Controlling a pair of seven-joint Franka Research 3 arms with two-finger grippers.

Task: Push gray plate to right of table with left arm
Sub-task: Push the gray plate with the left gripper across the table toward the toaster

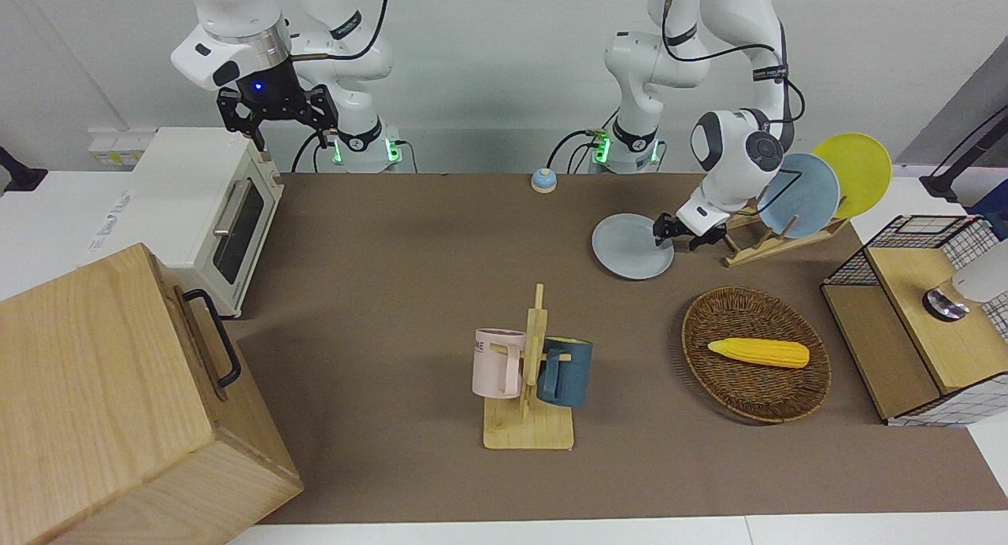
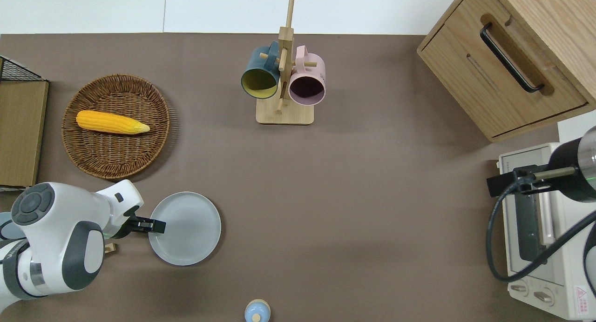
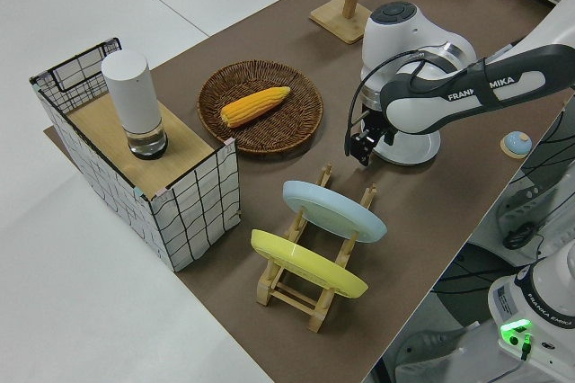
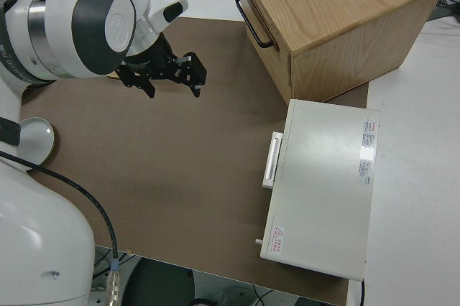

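The left gripper (image 2: 153,225) sits at the gray plate's (image 2: 186,229) rim, ready to push; it is open. Next, it likely shoves the plate across the table (image 2: 363,196) toward the right arm's end.

The gray plate (image 1: 632,246) lies flat on the table (image 1: 409,261). At its three o'clock rim sits the left gripper (image 1: 682,234), low at the plate's edge. At five o'clock lies a wicker basket (image 1: 756,354) with a corn cob (image 1: 758,352). The right arm is parked.

Smooth gray plate (image 2: 186,229), matte table (image 2: 354,187)
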